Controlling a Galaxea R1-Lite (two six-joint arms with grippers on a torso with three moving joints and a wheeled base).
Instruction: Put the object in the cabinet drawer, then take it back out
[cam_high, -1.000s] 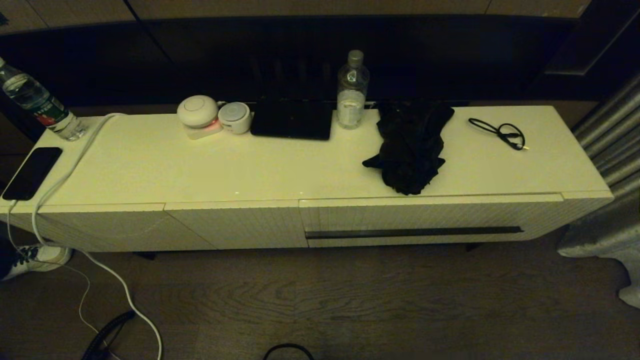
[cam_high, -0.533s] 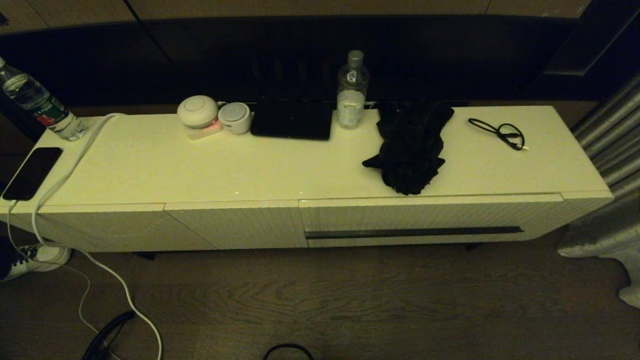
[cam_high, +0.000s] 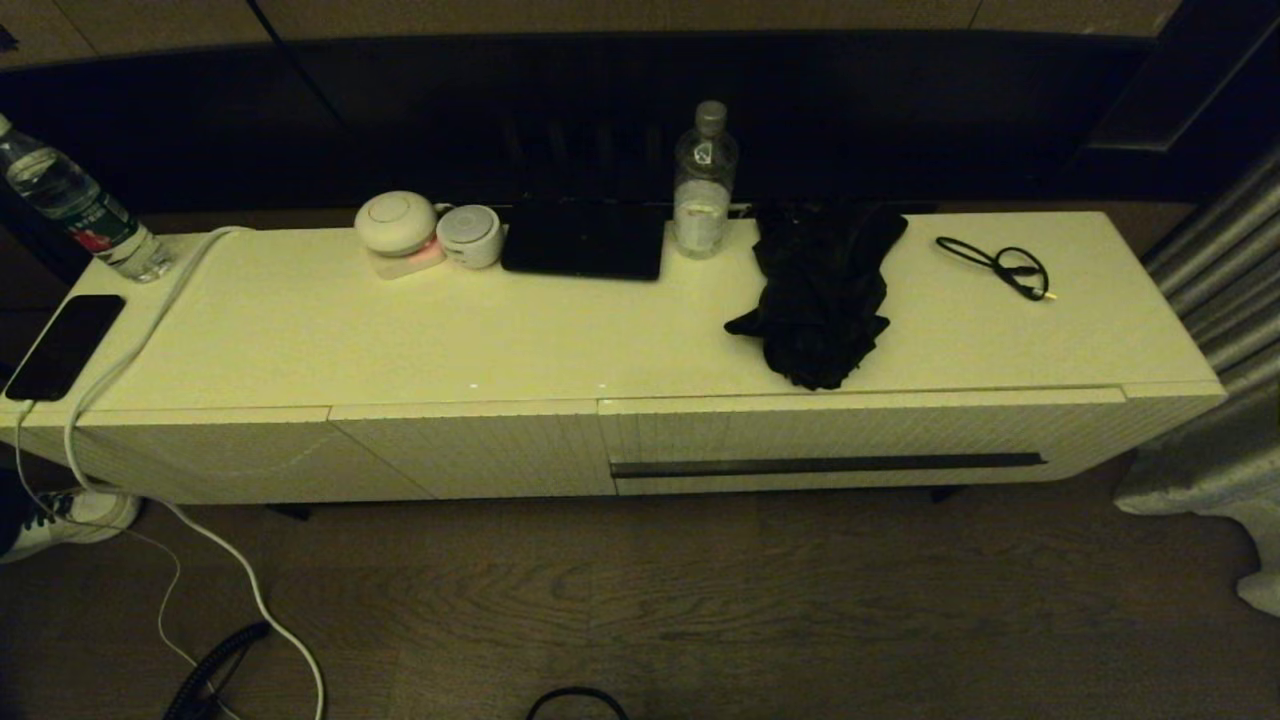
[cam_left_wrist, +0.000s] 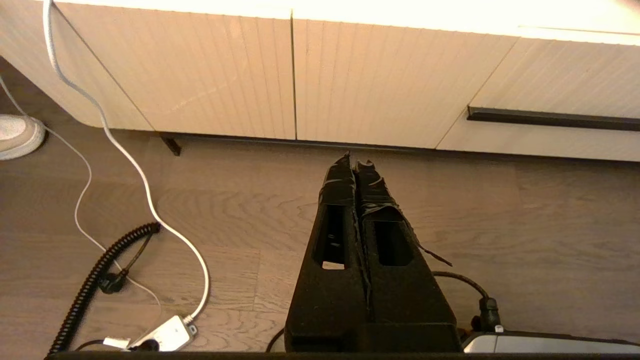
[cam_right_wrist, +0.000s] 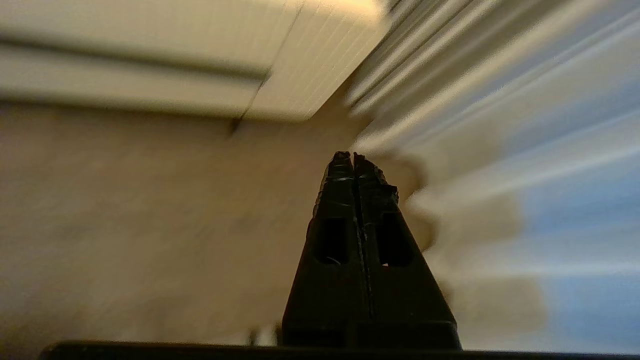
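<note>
The black umbrella (cam_high: 820, 295) lies bunched on the cabinet top, right of centre, reaching its front edge. Below it the cream ribbed drawer (cam_high: 860, 435) is closed, its dark handle strip (cam_high: 828, 465) running across the front. The handle strip (cam_left_wrist: 550, 119) also shows in the left wrist view. Neither arm appears in the head view. My left gripper (cam_left_wrist: 354, 161) is shut and empty, low over the wooden floor in front of the cabinet. My right gripper (cam_right_wrist: 353, 156) is shut and empty, near the cabinet's right corner and the curtain.
On the cabinet top (cam_high: 400, 330) stand a water bottle (cam_high: 704, 182), a dark flat device (cam_high: 585, 240), two round white gadgets (cam_high: 425, 232), a thin black cable (cam_high: 1000, 262), a phone (cam_high: 62, 345) and another bottle (cam_high: 75, 205). A white cord (cam_high: 200, 540) trails to the floor. Curtain (cam_high: 1220, 330) at right.
Nothing has visibly moved in the head view.
</note>
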